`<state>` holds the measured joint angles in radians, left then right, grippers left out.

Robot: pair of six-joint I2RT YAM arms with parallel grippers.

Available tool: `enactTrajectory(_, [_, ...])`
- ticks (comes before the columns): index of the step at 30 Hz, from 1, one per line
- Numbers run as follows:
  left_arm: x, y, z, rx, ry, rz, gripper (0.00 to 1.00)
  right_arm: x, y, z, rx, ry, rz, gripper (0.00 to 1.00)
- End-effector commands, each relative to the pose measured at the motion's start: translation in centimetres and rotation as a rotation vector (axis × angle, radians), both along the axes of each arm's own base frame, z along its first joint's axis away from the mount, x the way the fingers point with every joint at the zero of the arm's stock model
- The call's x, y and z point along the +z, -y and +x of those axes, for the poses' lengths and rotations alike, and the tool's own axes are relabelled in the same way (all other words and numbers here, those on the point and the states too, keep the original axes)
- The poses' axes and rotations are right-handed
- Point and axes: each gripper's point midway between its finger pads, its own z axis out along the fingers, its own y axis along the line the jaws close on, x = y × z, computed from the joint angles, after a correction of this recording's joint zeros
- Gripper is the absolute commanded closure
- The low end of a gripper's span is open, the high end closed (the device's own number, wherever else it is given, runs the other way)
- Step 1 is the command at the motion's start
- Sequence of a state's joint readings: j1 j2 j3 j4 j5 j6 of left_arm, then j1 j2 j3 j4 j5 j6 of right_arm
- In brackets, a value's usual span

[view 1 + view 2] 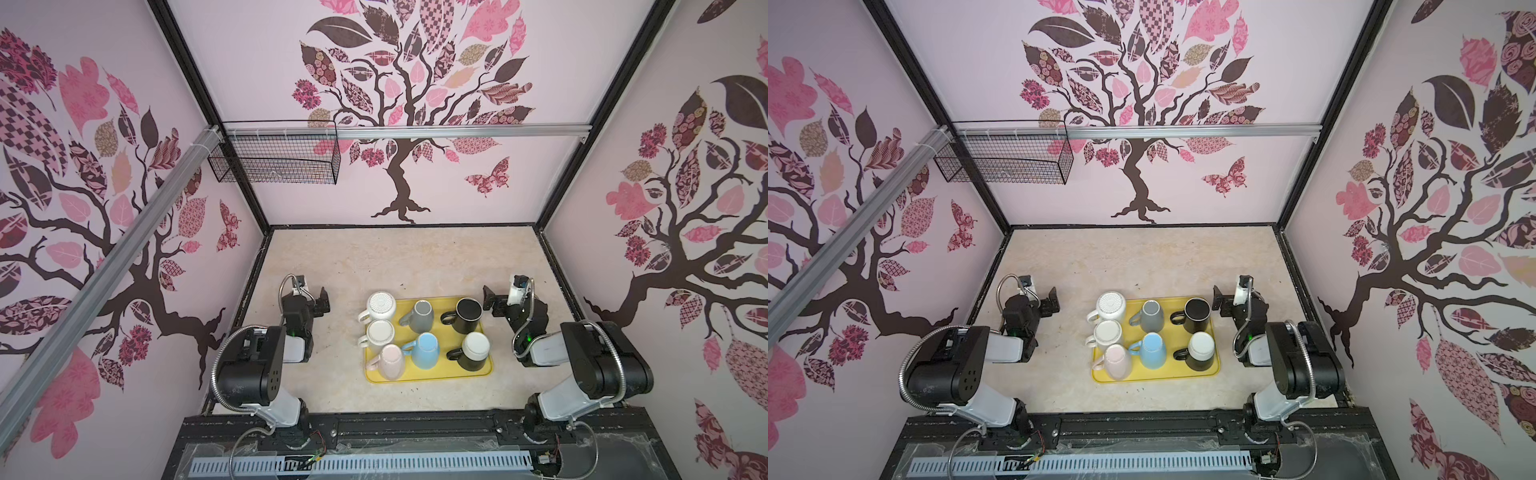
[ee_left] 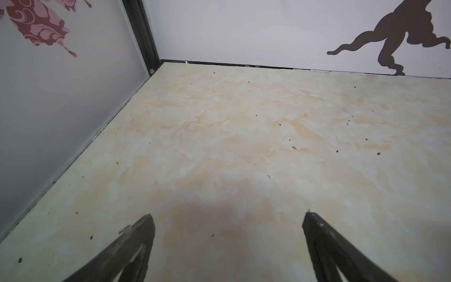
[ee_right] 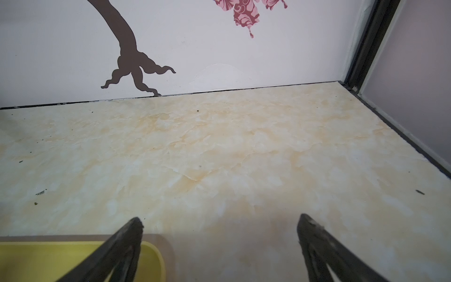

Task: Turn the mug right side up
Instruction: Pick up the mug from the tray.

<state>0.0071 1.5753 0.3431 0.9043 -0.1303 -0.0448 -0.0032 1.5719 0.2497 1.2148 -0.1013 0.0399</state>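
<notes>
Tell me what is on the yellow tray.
Seven mugs: ribbed white mug, plain white mug, pink mug, grey mug, blue mug, black mug, black-and-white mug. The ribbed one covers a corner of the yellow tray, so whether it stands fully on it is hidden.

Glossy ceramic mugs [image 1: 424, 350]; matt yellow plastic tray [image 1: 428, 373]; marbled tabletop [image 1: 399, 257].

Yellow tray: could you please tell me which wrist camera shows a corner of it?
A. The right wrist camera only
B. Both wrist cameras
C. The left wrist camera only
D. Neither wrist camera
A: a corner of the yellow tray shows in the right wrist view, partly behind one finger of the open right hand, while the left wrist view shows only the table and the walls.
</notes>
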Motion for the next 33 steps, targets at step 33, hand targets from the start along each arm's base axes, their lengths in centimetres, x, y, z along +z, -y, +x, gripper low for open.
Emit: enactTrajectory(33, [1.77,-0.51,1.15,0.011,0.06,0.005,0.02,0.58,0.09,0.59,-0.001,0.023,-0.017,0.0])
